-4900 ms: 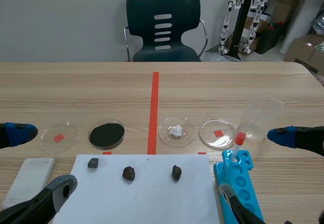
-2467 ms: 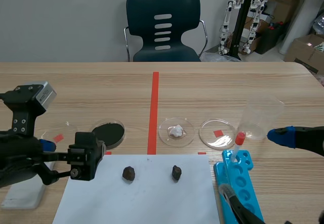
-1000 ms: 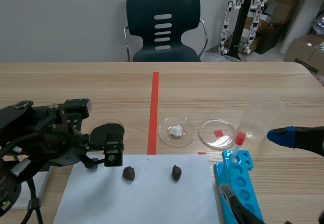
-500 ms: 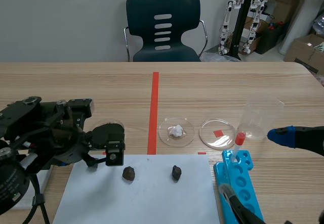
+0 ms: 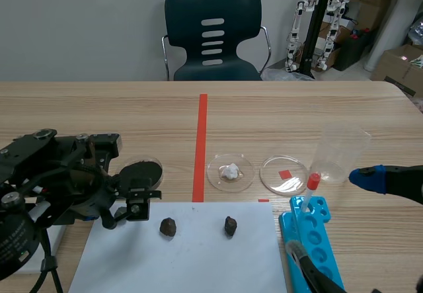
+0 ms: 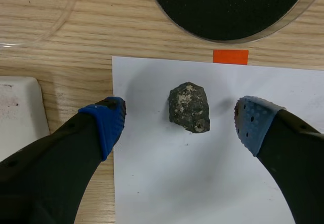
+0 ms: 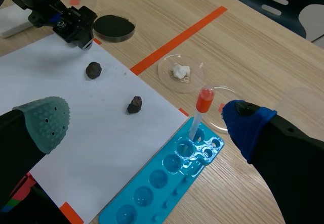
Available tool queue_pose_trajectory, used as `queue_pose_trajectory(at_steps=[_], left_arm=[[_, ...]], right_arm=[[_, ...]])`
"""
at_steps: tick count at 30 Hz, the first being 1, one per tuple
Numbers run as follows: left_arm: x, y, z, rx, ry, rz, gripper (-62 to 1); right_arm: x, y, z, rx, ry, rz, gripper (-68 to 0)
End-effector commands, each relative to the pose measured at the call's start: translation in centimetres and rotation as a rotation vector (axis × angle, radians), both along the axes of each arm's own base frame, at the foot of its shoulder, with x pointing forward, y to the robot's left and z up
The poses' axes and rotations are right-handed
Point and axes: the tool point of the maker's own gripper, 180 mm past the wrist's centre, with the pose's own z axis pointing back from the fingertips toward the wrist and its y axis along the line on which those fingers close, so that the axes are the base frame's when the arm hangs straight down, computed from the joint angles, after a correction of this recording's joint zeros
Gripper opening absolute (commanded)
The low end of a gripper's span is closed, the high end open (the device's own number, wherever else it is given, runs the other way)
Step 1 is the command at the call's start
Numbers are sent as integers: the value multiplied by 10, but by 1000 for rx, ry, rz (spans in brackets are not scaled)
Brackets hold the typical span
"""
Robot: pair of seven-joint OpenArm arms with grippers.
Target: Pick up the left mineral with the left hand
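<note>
Left mineral (image 6: 189, 107) sits on the white sheet (image 6: 202, 183), close to the sheet's far left corner, flat and not lifted. Your left tool (image 6: 180, 122) is spread wide and straddles it: one blue pad (image 6: 107, 120) over the sheet's left edge, the other on the opposite side, both apart from the stone. That looks like a pre-grasp line-up, so closing should catch it across its narrow width. In the scene view the arm hides this stone. The middle mineral (image 5: 168, 227) and right mineral (image 5: 230, 225) lie further along the same row, well apart from the tool, so there's little risk of a wrong pick. Just past the sheet's far edge, a dish of black powder (image 6: 228, 6) is close to the tool, so watch it on the lift. The clear dish (image 6: 30, 11) beside it looks empty. A white block (image 6: 20, 118) lies off the sheet's left edge. Further right on the surface (image 5: 297, 108): a dish with a white lump (image 5: 230, 172), an empty dish (image 5: 284, 175), a clear beaker (image 5: 340, 154), and a blue well tray (image 7: 167, 183) holding a red-capped dropper (image 7: 199, 114). Right tool (image 7: 147, 123) is wide open with nothing in it, near the surface's near right corner.
</note>
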Motion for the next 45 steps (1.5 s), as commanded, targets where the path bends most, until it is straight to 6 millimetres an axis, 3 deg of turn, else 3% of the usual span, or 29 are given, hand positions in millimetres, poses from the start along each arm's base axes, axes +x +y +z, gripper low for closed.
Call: queue_pose_trajectory(at_steps=[1, 5, 13, 17, 36, 45], left_arm=[[5, -1, 5, 0, -18, -7, -182], [5, -1, 6, 0, -19, -7, -224], [5, -1, 6, 0, -20, -6, -225], [6, -2, 6, -1, -24, -6, -272], [8, -9, 7, -3, -46, -20, -274], [8, -9, 7, -4, -43, -20, -314]], right_arm=[[4, -1, 5, 10, -21, -6, -37], [4, -1, 5, 10, -21, -6, -37], [4, -1, 5, 10, -21, -6, -37], [4, -1, 5, 10, -21, -6, -37], [4, -1, 5, 10, -21, -6, -37], [4, -1, 5, 10, -21, -6, -37]])
